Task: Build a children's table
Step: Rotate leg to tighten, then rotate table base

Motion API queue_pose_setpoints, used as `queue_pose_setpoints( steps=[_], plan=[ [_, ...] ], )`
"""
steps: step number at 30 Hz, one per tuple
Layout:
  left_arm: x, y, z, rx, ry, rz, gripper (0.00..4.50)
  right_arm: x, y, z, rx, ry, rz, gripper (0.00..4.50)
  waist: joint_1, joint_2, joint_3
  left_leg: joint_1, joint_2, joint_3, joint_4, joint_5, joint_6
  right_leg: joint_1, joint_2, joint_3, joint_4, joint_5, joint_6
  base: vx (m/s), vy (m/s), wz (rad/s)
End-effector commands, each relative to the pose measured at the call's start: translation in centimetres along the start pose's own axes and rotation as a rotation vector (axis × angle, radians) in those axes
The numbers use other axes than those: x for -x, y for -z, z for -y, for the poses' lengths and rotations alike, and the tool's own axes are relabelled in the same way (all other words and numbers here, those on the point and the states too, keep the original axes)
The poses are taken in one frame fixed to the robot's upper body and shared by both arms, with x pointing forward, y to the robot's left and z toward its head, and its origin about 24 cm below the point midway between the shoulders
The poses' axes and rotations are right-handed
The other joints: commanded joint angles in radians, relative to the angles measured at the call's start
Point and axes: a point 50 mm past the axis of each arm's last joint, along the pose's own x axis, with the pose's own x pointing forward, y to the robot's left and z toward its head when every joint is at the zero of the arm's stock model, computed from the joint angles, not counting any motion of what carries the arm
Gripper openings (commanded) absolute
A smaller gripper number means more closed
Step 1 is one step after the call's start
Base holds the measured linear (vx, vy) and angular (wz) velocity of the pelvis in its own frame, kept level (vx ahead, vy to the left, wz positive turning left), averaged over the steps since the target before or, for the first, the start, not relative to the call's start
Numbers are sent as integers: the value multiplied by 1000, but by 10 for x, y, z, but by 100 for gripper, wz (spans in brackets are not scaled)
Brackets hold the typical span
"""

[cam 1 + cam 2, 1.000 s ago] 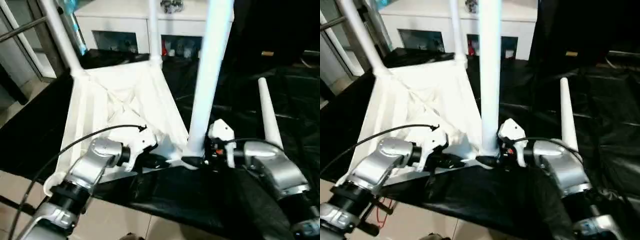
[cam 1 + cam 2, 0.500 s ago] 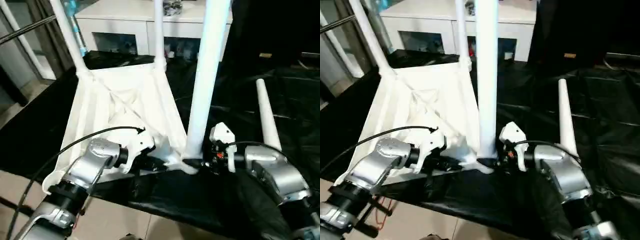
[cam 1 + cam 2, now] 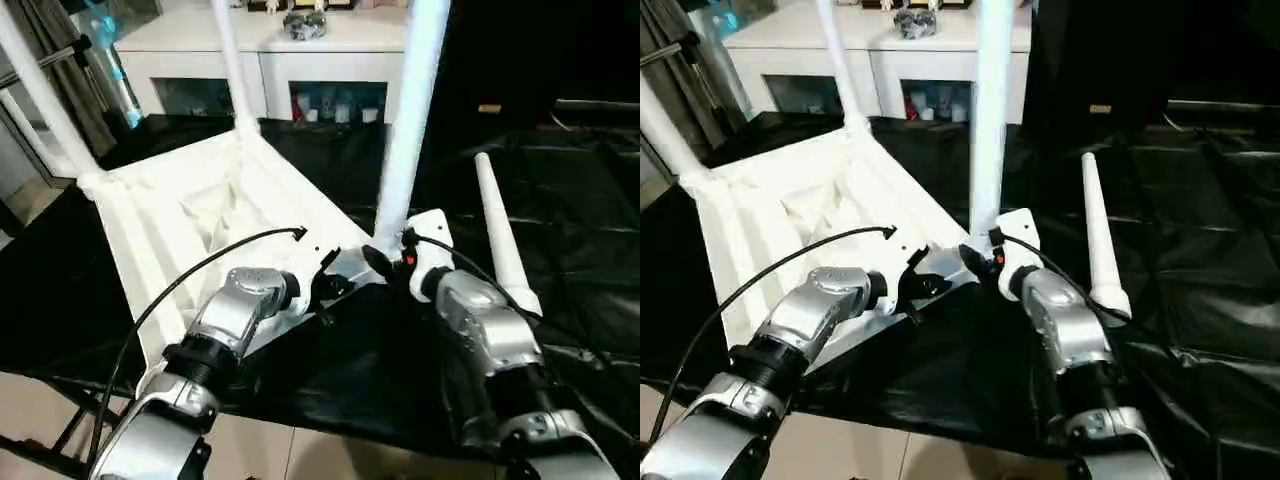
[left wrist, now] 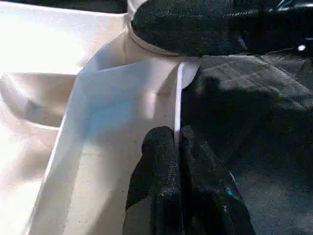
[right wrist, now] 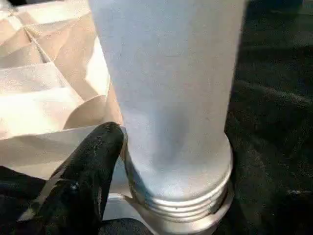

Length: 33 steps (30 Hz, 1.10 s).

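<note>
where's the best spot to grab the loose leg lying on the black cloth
Likely mid-shaft on the loose leg, coming from above with fingers across it. It lies flat on the black cloth, tapering away from the robot, so the middle is round, bare and roughly balanced.

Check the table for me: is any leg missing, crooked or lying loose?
One leg lies loose on the black cover, right of the upturned tabletop. The other three stand in corner sockets; the nearest one has thread still showing at its base in the right wrist view.

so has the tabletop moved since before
yes, the tabletop turned: its near corner, once level with the loose leg's thick end, is now beside its middle
</note>
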Motion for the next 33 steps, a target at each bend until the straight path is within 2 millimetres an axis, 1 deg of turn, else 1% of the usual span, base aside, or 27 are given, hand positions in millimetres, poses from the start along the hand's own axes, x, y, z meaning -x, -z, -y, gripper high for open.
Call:
queue_pose_setpoints(
  steps=[1,4,5,7,8,9,10,11,12,13,14,15,16,17,18,20,21,23,24,25,26,27,28,29,30,31,33],
  plan=[
    [-3,-17,-1,-51,-15,48,0,-5,7,-21,22,-96,-27,383,-1,-8,-53,12,33,-23,-84,-417,9,34,-46,25,-101,-465,-149,0,0,0],
    [-2,-14,-4,-47,-26,34,0,6,0,-9,33,-62,11,383,1,-4,-54,11,35,-22,-84,-402,15,37,-47,28,-96,-423,-165,0,0,0],
    [-2,-14,-5,-47,-29,31,0,10,-2,-5,30,-55,22,383,3,-7,-56,11,35,-20,-84,-391,19,39,-46,29,-94,-399,-174,0,0,0],
    [-2,-10,-7,-46,-39,16,0,28,-7,7,24,-32,58,383,9,-6,-55,11,36,-16,-83,-363,32,41,-45,32,-95,-361,-181,0,0,0],
    [-2,-9,-7,-45,-49,13,0,37,-8,12,28,-27,69,383,13,-5,-57,7,36,-17,-83,-337,41,48,-45,33,-89,-331,-184,0,0,0],
    [-2,-9,-7,-45,-49,13,0,37,-8,12,28,-27,69,383,19,-6,-61,5,38,-16,-80,-300,52,50,-47,34,-85,-286,-190,0,0,0],
    [-3,-7,-7,-37,-57,11,0,56,-9,20,68,-40,75,383,20,-13,-61,0,35,-14,-78,-269,65,55,-46,33,-83,-252,-198,0,0,0],
    [-4,-7,-7,-38,-60,12,0,63,-10,22,88,-49,73,383,27,-12,-62,2,39,-14,-76,-254,70,57,-49,34,-81,-238,-198,0,0,0],
    [-4,-8,-7,-41,-63,13,0,67,-10,23,92,-52,71,383,31,-13,-64,6,39,-12,-73,-227,85,53,-48,36,-79,-208,-212,0,0,0],
    [-5,-8,-7,-49,-72,15,0,74,-11,27,101,-60,67,383,28,-23,-65,0,37,-10,-72,-213,95,57,-47,34,-78,-201,-216,0,0,0],
    [-6,-9,-7,-52,-75,16,0,77,-11,28,104,-63,66,383,33,-19,-64,1,37,-9,-70,-197,107,57,-49,34,-78,-203,-217,0,0,0],
    [-6,-9,-7,-52,-75,16,0,77,-11,28,104,-63,66,383,30,-19,-63,-2,35,-10,-71,-194,113,58,-49,32,-80,-225,-216,0,0,0],
    [-7,-15,-10,-65,-122,60,0,85,-11,30,81,-101,44,383,29,-21,-60,0,31,-8,-69,-210,116,56,-47,29,-87,-276,-206,0,0,0],
    [-7,-20,-10,-58,-132,98,28,86,-9,29,75,-119,25,387,31,-22,-60,4,32,-7,-69,-219,114,53,-47,30,-91,-302,-198,0,0,0],
    [-7,-25,-11,-48,-129,130,57,86,-7,28,82,-129,5,387,32,-25,-57,1,32,-9,-71,-227,109,54,-48,29,-94,-343,-187,0,0,0],
    [-3,-33,-11,-31,-125,172,62,80,-2,24,96,-133,-30,387,33,-22,-58,0,35,-11,-73,-230,96,52,-49,28,-95,-368,-181,0,0,0],
    [0,-36,-12,-35,-129,185,62,77,1,22,107,-123,-51,387,34,-21,-59,2,39,-13,-75,-232,86,48,-50,29,-91,-347,-194,0,0,0],
    [2,-38,-13,-40,-134,192,91,74,2,21,113,-116,-64,387,32,-21,-58,3,39,-13,-76,-244,83,47,-48,29,-89,-323,-204,0,0,0],
    [16,-40,-22,-72,-192,190,100,66,7,13,115,-136,-96,387,32,-37,-58,1,40,-13,-77,-239,85,48,-48,30,-85,-314,-207,0,0,0],
    [22,-41,-26,-76,-219,188,101,63,10,10,118,-146,-109,387,33,-25,-59,-2,42,-15,-78,-218,82,51,-52,30,-78,-294,-212,0,0,0],
    [33,-41,-32,-90,-259,190,101,60,12,6,120,-156,-119,387,32,-47,-60,-2,42,-12,-75,-212,86,48,-51,30,-80,-289,-211,0,0,0],
    [37,-41,-34,-95,-276,191,101,58,13,5,121,-160,-123,387,34,-39,-61,-1,43,-14,-74,-203,85,50,-54,31,-73,-280,-217,0,0,0],
    [45,-41,-38,-103,-303,194,101,56,14,3,121,-163,-126,387,36,-31,-60,3,44,-11,-74,-192,85,45,-52,32,-75,-271,-218,0,0,0],
    [54,-40,-43,-106,-339,199,101,54,15,1,117,-165,-130,387,36,-39,-60,3,45,-12,-75,-182,83,46,-49,32,-70,-245,-222,0,0,0],
    [64,-39,-48,-102,-378,200,101,51,15,-1,110,-165,-132,387,40,-38,-62,4,48,-14,-76,-168,80,48,-51,32,-62,-216,-231,0,0,0],
    [83,-36,-57,-102,-448,192,101,45,14,-5,102,-161,-135,387,39,-41,-60,2,47,-11,-77,-161,83,47,-49,33,-64,-208,-231,0,0,0],
    [115,-27,-70,-123,-563,137,101,35,12,-11,88,-147,-136,387,42,-34,-60,12,49,-11,-77,-159,68,40,-47,34,-58,-193,-243,0,0,0]
  ],
)
